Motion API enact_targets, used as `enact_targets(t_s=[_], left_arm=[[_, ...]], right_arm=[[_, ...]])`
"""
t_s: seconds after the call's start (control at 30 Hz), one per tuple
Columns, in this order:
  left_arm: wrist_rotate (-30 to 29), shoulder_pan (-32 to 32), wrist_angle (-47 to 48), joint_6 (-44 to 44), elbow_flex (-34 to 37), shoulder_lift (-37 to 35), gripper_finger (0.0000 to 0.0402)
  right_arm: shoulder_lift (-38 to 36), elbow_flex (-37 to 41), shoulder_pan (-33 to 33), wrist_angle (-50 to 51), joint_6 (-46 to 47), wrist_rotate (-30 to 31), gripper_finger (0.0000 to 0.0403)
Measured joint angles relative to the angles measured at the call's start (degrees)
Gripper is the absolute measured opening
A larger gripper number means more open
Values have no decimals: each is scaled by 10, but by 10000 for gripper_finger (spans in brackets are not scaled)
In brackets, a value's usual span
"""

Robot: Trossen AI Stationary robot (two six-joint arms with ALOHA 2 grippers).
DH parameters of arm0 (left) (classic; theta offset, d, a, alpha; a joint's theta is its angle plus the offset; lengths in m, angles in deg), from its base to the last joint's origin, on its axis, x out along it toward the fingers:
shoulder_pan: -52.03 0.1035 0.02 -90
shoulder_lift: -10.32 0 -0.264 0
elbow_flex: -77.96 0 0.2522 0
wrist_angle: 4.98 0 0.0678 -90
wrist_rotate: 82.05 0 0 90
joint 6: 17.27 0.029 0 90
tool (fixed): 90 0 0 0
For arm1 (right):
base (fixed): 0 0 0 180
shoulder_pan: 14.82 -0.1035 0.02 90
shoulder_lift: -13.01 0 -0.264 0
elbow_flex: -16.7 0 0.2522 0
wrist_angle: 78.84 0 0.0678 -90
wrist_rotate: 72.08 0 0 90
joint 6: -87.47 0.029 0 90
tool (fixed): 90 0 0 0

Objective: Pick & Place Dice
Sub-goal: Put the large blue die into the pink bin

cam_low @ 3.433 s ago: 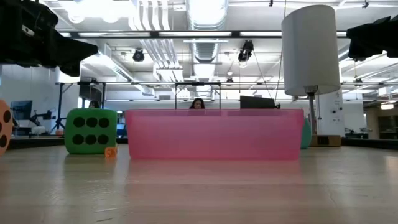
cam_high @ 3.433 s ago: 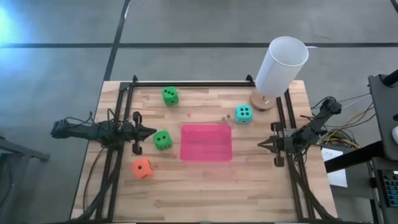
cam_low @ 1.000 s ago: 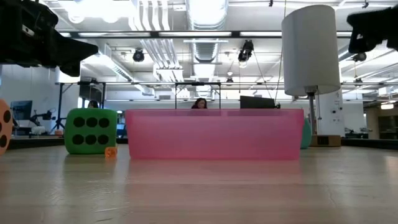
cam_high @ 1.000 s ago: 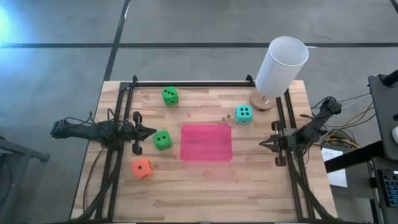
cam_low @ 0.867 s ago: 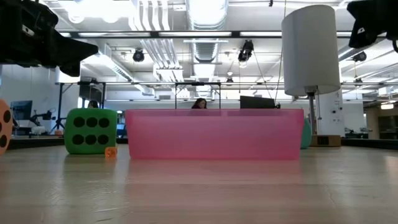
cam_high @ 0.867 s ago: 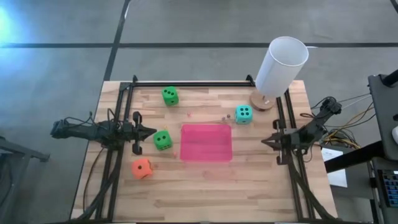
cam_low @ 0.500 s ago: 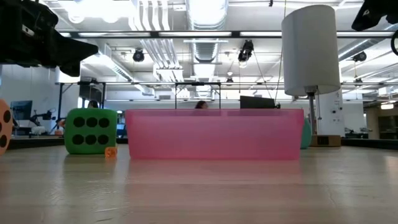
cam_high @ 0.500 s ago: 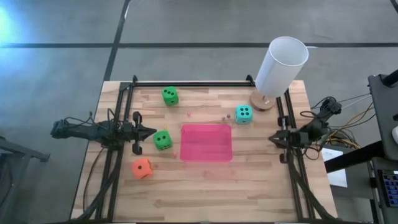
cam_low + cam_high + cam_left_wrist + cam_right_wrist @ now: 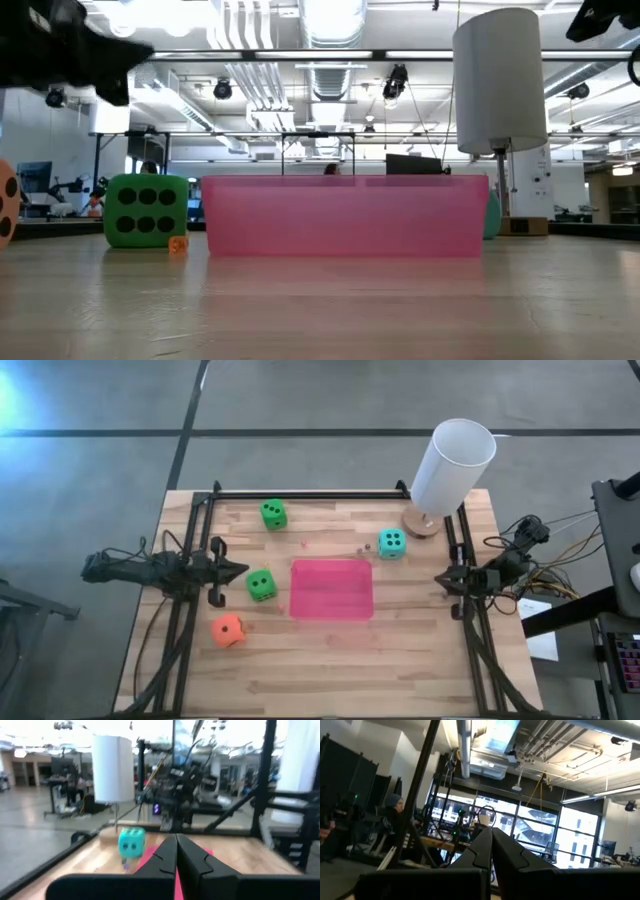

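**Four dice sitting loose on table, both grippers closed and empty**

Low view is hiding most of it: the pink bin is blocking the middle, the teal die is peeking out as a sliver behind its right end, the orange die is being cut off at the left edge, and only one green die is showing in full. The far green die is not showing there. A tiny orange bit by the green die's base is too small to identify.

In the high view all four are lying apart on the wooden table. One green die is sitting near the back rail, the second green die just left of the pink bin, the orange die toward the front left, the teal die behind the bin's right corner, near the white cylinder.

Left gripper is hovering with fingers pressed together, tip pointing level, well above the second green die, not touching. Right gripper is hanging at the right rail, fingers also together, holding nothing, well apart from every die; its wrist view is pointing up into the room.
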Motion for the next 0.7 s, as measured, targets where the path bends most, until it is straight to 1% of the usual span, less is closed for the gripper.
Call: enact_targets(t_s=[0.1, 0.2, 0.43, 0.5, 0.57, 0.67, 0.7], left_arm=[[11, 0, 13, 0, -29, 1, 8], [11, 0, 39, 0, -50, 10, 8], [11, 0, 72, 0, -102, 66, 8], [11, 0, 93, -2, -125, 91, 8], [11, 0, 121, -2, -151, 117, 8], [11, 0, 167, 8, -197, 161, 8], [11, 0, 181, 11, -210, 179, 8]], right_arm=[[4, -23, 0, 3, -7, 1, 8], [13, -45, 0, 37, -11, 7, 8], [51, -105, 0, 118, 5, 11, 8], [66, -128, 0, 148, 18, 26, 8], [82, -155, 0, 186, 48, 58, 8], [113, -200, 0, 271, 110, 110, 8], [125, -215, 0, 302, 133, 118, 8]])
